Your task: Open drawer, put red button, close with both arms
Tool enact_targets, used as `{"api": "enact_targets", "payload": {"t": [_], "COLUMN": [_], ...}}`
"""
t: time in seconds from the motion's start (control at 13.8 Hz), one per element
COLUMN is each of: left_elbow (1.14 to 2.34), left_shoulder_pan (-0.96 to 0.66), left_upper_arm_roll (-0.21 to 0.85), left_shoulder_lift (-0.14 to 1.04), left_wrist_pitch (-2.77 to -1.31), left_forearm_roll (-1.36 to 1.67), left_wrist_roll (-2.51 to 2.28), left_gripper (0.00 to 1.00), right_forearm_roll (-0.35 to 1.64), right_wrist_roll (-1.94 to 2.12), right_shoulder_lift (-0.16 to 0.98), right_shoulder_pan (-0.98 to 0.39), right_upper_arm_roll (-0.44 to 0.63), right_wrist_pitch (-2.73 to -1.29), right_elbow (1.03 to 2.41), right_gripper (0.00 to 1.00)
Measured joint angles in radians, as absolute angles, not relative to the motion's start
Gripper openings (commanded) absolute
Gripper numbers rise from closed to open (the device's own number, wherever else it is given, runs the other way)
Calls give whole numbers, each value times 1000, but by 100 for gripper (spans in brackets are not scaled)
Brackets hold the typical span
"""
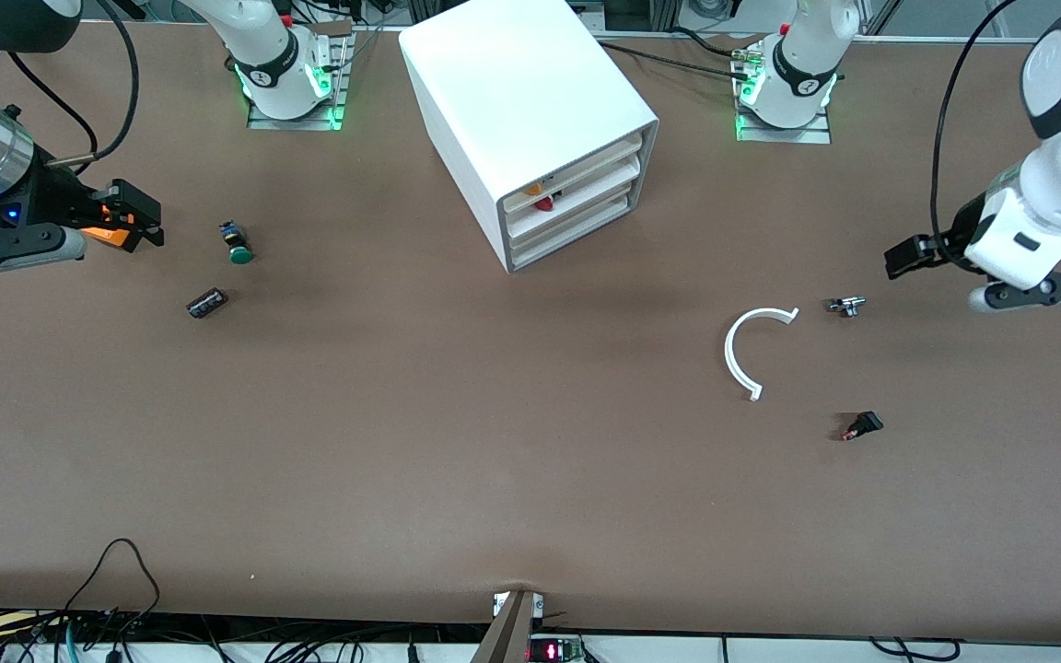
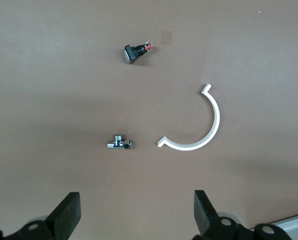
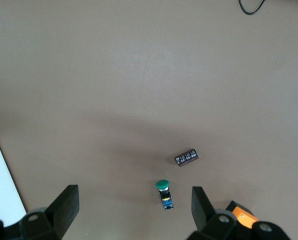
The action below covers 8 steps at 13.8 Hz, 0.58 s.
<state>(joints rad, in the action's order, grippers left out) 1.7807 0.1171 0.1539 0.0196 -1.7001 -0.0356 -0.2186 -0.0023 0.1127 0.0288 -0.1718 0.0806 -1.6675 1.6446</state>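
Nearest the front camera lies a small black switch (image 1: 862, 425) with a red end, on the matte brown table (image 1: 457, 460). Farther from the camera are a thin white plastic half-ring (image 1: 744, 350) and a shiny metal fitting (image 1: 846, 306). The boxy white cabinet (image 1: 512, 83) stands between the arm bases. Its middle drawer (image 1: 586, 195) looks flush with the other two. A red cap, most likely the red button (image 1: 544, 203), shows at that drawer's front edge, just under an orange speck in the top tray. Toward the right arm's end lie a green-capped button (image 1: 238, 247) and a dark cylinder (image 1: 206, 302).

The left gripper (image 1: 906, 258) hangs over the left arm's end of the table, and the right gripper (image 1: 139, 221) over the right arm's end.

From the left wrist, the black fingers stand wide apart with nothing between them, above the fitting, the half-ring and the switch.

From the right wrist, the fingers are likewise spread wide and empty, over the green button and the cylinder.

I judge the red button light, hard and smooth. Its round cap would slip, so the squarer body is the place to pinch. The drawer is thin, light plastic and should slide easily at its front lip, though the cabinet may shift unless braced.
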Motion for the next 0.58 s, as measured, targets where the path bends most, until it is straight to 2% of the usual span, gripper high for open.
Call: {"api": "enact_targets", "payload": {"t": [0.58], "left_elbow": [1781], "left_shoulder_pan": [103], "left_upper_arm_roll": [76], "left_shoulder_lift": [-13], "left_wrist_pitch": [-1677], "left_forearm_roll": [-1], "left_wrist_roll": [-129], "left_gripper": [100], "right_forearm_roll": [-2], "right_wrist_roll": [113], "right_shoulder_lift": [30], "right_shoulder_pan": [-172], "right_upper_arm_roll": [82], "right_wrist_pitch": [-1676], "right_elbow": [1645], "right_gripper": [100]}}
